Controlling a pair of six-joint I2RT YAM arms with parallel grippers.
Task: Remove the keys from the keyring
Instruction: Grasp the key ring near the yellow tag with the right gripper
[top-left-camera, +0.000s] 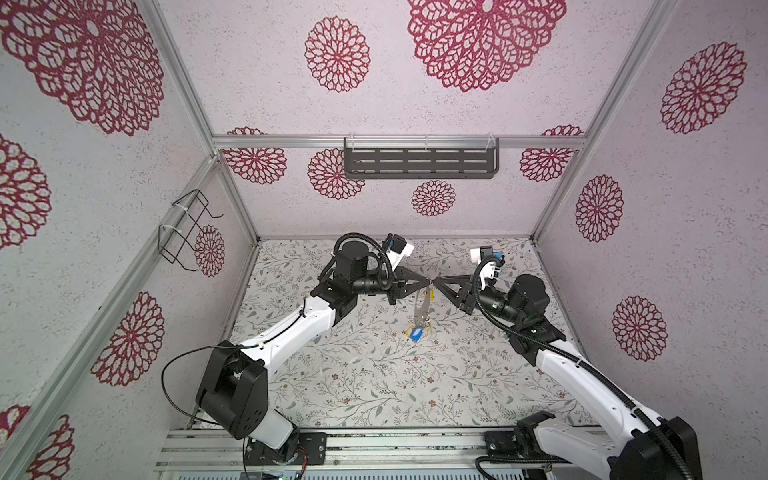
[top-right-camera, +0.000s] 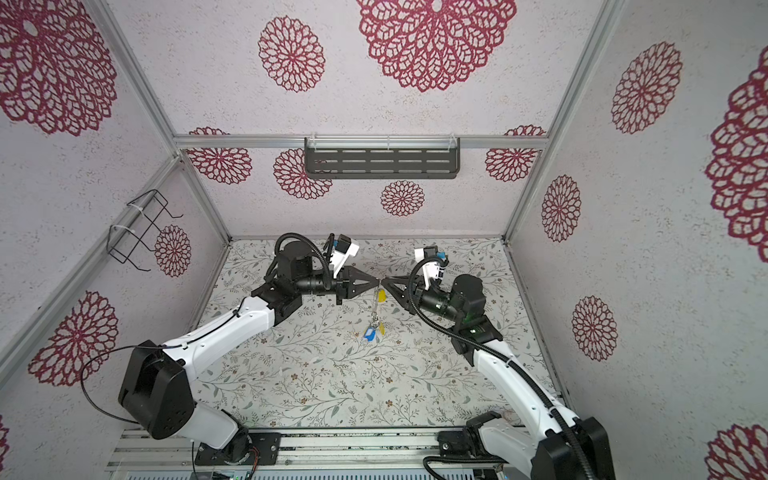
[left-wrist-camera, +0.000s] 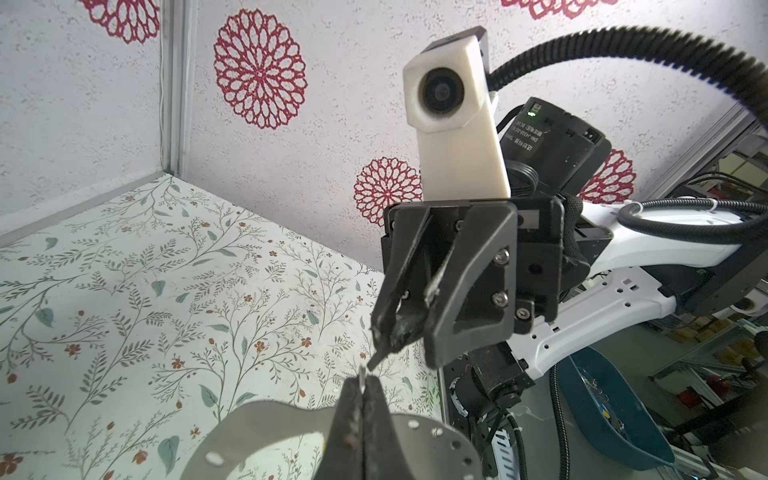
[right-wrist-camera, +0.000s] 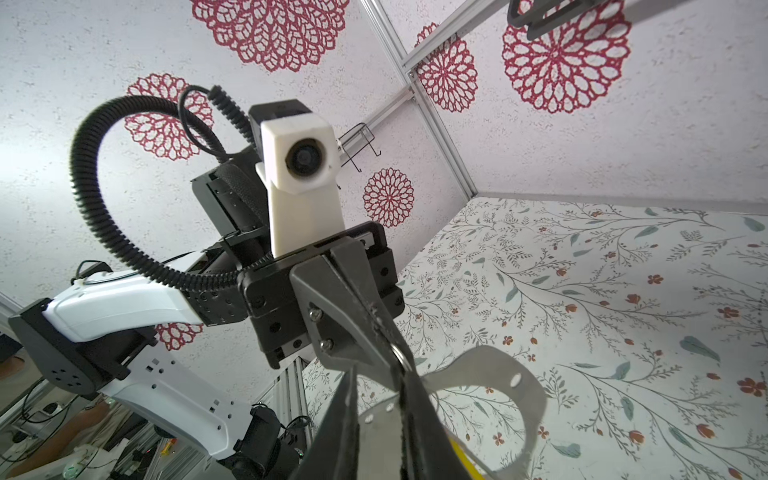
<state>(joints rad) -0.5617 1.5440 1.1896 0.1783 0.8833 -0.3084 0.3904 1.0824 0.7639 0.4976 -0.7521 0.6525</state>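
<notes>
Left gripper (top-left-camera: 428, 284), jaws clamped on the keyring (top-left-camera: 422, 309), hangs it above mid-worktop (top-left-camera: 374, 386). Right gripper (top-left-camera: 434, 281) has its jaws slightly apart, beside it. Risk: tugging the dangling keys (top-left-camera: 417, 332) could twist the plate loose.

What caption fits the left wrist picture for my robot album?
Left tool holds the grey keyring up, facing the slightly open right tool.

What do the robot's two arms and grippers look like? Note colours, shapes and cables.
The left arm and right arm have white shells with black joints. A ribbed black hose loops at each wrist. The left gripper and right gripper are black, with triangular open-frame fingers. A white camera housing sits on each wrist.
</notes>
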